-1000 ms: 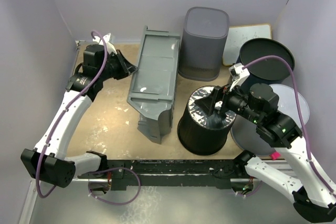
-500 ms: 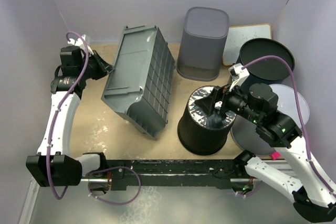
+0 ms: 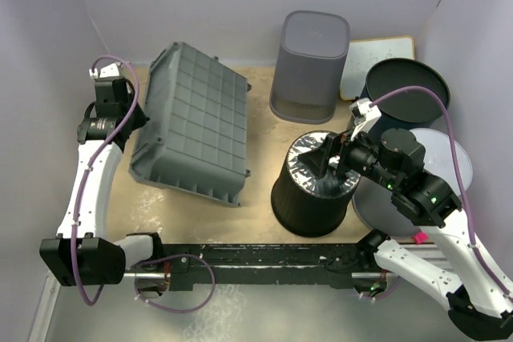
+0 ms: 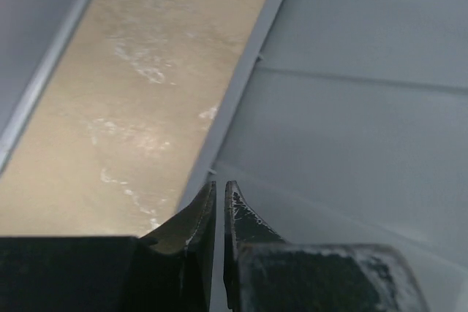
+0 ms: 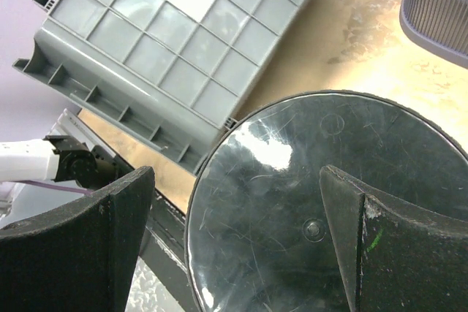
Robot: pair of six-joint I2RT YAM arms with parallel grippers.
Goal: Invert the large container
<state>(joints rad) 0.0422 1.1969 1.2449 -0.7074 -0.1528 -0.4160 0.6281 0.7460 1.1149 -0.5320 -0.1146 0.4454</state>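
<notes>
**Not yet fully bottom-up – the large container is still tilted on the left of the worktop**

Nearest the arms' bases, a strip of bare worktop [image 3: 164, 202] runs between the black rail [image 3: 256, 258] and the container's near edge, open along its whole length.

Just beyond, on the right, stands a black bucket [image 3: 309, 198] with its shiny round face up. The right hand [image 3: 325, 162] hovers over that face with its fingers spread wide. In the right wrist view the disc [image 5: 307, 180] fills the space between them, and the hand [image 5: 235, 174] holds nothing.

The large container [image 3: 192, 130] sits left of the bucket, ribbed underside turning up and its opening turning down. Its near right corner comes near the bucket without touching it, and a tan gap widens toward the far side. The right wrist view shows that corner and the gridded base [image 5: 183, 27] clearly.

The left hand [image 3: 128, 114] is at the container's left edge, squeezed between it and the left wall, so there is little room on that side. In the left wrist view the fingers are drawn almost together – only a slit shows – and the container's thin rim runs down into that slit, so the hand [image 4: 221, 189] looks pinched on the rim. Bare worktop [image 4: 131, 71] lies to the left of the rim, and the container's smooth wall [image 4: 351, 122] to the right.

Farther back, a grey mesh bin [image 3: 311, 66] stands upright, apart from the container's far right corner. A dark round tub [image 3: 405, 90] sits at the far right.
</notes>
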